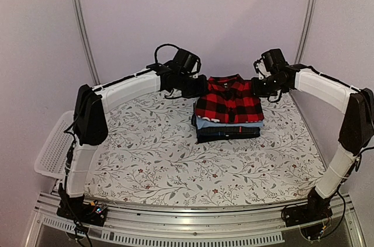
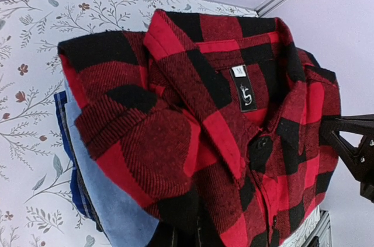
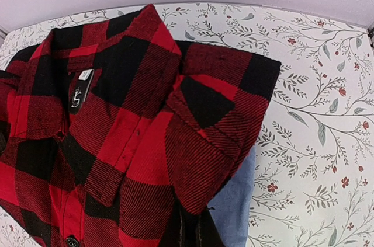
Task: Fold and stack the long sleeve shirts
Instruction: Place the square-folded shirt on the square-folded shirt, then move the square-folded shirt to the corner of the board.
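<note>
Red check shirt (image 2: 193, 142) fills both wrist views; only overhead shows the white basket (image 1: 49, 153). Left gripper (image 1: 197, 86) and right gripper (image 1: 261, 87) sit pressed closed.

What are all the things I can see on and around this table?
red-and-black check shirt: one, red and black, folded on top of the stack, mid-table toward the back
light blue shirt: one, light blue, directly beneath it
dark navy shirts: number unclear, dark navy, bottom of the stack
basket: one, white mesh, at the table's left edge
tablecloth: one, white with a floral print, covering the table
left arm, right arm: two, white and black, reaching to the stack from either side
left end effector, right end effector: two, black, shut, at the top shirt's far corners
</note>
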### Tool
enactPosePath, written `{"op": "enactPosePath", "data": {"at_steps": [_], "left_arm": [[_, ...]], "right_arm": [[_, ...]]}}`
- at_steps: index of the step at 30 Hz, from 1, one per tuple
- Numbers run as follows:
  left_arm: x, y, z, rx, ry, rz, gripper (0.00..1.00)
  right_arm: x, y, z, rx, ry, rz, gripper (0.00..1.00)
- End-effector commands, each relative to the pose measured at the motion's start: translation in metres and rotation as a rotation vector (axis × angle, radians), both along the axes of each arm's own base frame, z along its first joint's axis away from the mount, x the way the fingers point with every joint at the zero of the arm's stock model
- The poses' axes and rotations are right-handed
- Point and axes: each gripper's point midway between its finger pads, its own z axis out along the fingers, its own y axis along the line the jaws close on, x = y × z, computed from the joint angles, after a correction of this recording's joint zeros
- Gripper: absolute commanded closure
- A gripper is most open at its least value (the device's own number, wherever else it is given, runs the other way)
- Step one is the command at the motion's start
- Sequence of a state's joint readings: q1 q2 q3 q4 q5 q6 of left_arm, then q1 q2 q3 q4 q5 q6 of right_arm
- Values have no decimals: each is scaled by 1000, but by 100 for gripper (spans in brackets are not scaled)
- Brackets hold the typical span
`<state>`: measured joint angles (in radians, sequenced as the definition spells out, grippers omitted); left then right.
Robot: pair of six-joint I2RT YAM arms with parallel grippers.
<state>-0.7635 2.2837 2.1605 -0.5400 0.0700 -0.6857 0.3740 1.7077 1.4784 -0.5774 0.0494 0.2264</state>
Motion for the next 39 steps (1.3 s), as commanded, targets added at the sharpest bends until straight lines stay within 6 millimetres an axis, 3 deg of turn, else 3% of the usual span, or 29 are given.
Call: {"op": "enactPosePath", "data": {"at_steps": [1,3,5,8,10,14,19,22,25,32,37,39], "left_arm": [[-3,-10,-10,-5,23,-14,100],[-2,-7,-24,14,47,4,100],[-1,-4,-39,32,70,25,99],[3,6,-56,65,102,58,82],[6,15,-61,80,109,76,61],[8,32,-58,107,97,96,46],[3,51,-48,136,48,108,42],[-1,61,-40,133,41,112,39],[-3,74,-20,121,2,123,35],[-14,130,26,92,-65,151,18],[-30,179,43,98,-97,200,2],[-37,196,51,98,-114,221,0]], "right_arm": [[11,-13,-8,-18,-18,-25,100],[14,-18,-17,-28,-10,-33,98],[18,-25,-30,-49,9,-50,91],[24,-32,-46,-73,35,-60,72],[28,-36,-53,-105,45,-68,55],[33,-39,-36,-112,21,-85,39],[29,-30,0,-81,-20,-89,39],[20,-9,18,-69,-50,-55,37],[10,24,28,-25,-67,8,33],[-12,120,46,87,-118,177,1],[-30,193,48,148,-122,292,1],[-34,219,41,170,-109,332,1]]}}
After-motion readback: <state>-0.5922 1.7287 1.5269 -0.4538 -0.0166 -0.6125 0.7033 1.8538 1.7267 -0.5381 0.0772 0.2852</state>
